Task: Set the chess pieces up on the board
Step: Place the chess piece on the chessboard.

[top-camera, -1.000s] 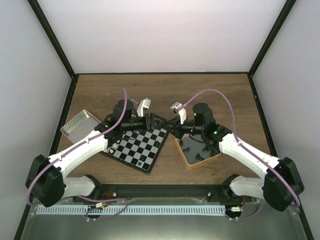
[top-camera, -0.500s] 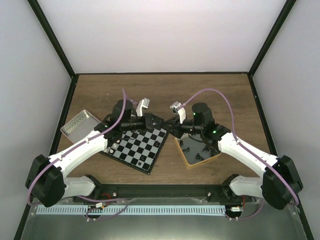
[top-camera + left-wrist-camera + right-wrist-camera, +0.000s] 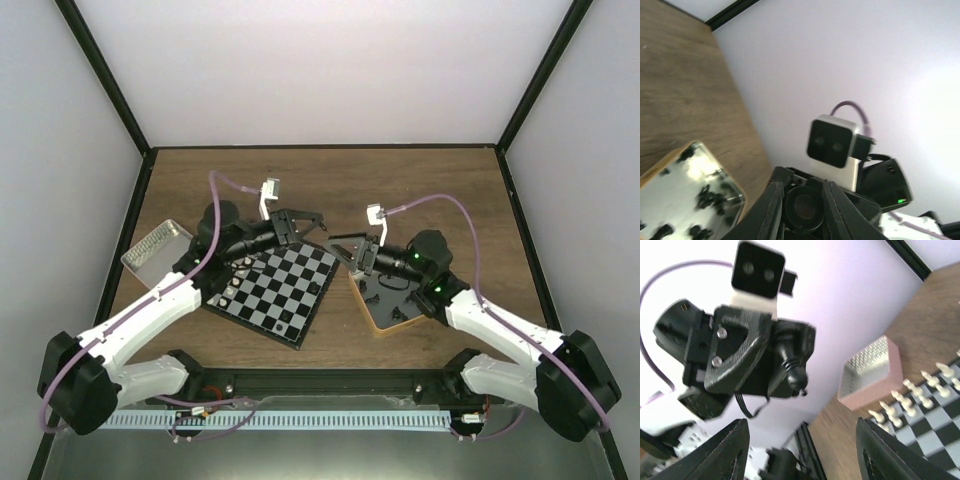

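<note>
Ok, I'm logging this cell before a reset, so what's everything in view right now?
chessboard: one, black and pale grey, mid-table.
white chess pieces: several, cream, along the chessboard edge nearest the silver-and-pink tin.
silver-and-pink tin: one, left of the chessboard.
gold-rimmed tin: one, right of the chessboard.
black chess pieces: several, glossy, inside the gold-rimmed tin.
held black piece: one, in the left tool.
table: one, brown wood.
left tool: black, shut.
right tool: black, open.

Pale walls [image 3: 320,70], wooden table [image 3: 420,185]
</note>
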`<state>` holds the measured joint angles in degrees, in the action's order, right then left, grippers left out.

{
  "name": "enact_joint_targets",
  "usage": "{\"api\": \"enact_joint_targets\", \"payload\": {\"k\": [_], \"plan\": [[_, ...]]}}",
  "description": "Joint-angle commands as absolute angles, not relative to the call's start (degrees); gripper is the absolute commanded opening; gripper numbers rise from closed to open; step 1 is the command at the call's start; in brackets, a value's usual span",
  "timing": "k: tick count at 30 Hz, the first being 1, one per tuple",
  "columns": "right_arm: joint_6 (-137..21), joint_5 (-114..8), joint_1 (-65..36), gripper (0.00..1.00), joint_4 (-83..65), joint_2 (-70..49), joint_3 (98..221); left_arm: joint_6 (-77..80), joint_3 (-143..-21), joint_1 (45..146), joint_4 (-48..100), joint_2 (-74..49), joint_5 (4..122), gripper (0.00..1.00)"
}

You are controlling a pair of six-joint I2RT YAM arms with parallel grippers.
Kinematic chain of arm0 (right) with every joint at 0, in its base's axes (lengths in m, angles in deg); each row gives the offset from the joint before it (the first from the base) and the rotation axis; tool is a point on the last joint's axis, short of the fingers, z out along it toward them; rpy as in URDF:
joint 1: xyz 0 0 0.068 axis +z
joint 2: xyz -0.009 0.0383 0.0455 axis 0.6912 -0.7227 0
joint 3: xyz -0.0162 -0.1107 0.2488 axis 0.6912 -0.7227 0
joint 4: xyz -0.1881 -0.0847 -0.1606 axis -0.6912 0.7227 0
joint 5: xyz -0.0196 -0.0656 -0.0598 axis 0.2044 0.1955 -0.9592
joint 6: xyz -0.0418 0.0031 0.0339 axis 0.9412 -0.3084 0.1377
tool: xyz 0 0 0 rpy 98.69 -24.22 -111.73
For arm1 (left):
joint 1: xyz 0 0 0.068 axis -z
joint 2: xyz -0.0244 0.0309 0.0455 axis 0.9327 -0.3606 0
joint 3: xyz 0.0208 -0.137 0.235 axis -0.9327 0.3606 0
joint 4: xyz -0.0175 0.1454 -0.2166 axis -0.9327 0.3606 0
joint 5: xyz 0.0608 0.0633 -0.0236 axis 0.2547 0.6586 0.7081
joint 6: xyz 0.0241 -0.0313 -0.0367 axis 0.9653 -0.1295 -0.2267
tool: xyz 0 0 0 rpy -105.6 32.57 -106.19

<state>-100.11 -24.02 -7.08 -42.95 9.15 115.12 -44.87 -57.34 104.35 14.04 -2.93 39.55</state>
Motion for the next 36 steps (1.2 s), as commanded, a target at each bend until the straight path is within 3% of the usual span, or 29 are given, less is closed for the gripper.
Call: {"api": "enact_joint_targets", "payload": {"k": [1, 6, 16, 25, 36], "plan": [[-114.1, -26.6, -6.7, 0.60, -58.4, 8.0, 116.1, -53.6, -55.8, 104.1, 3.4, -0.7, 39.6, 0.16], [-118.5, -24.3, -6.5, 0.56, -64.3, 3.9, 119.9, -57.6, -54.5, 104.1, -1.3, 0.1, 39.9, 0.16], [-124.6, -25.9, -6.3, 0.33, -65.1, 1.8, 122.4, -58.9, -52.4, 104.1, -4.4, 1.0, 42.3, 0.16], [-127.0, -25.3, -6.1, 0.24, -65.9, 0.6, 122.5, -60.0, -52.2, 104.1, -7.8, -0.6, 42.2, 0.16], [-128.1, -27.5, -6.0, 0.06, -67.7, 0.7, 122.3, -59.2, -51.2, 104.1, -7.7, -1.4, 42.2, 0.16]]}}
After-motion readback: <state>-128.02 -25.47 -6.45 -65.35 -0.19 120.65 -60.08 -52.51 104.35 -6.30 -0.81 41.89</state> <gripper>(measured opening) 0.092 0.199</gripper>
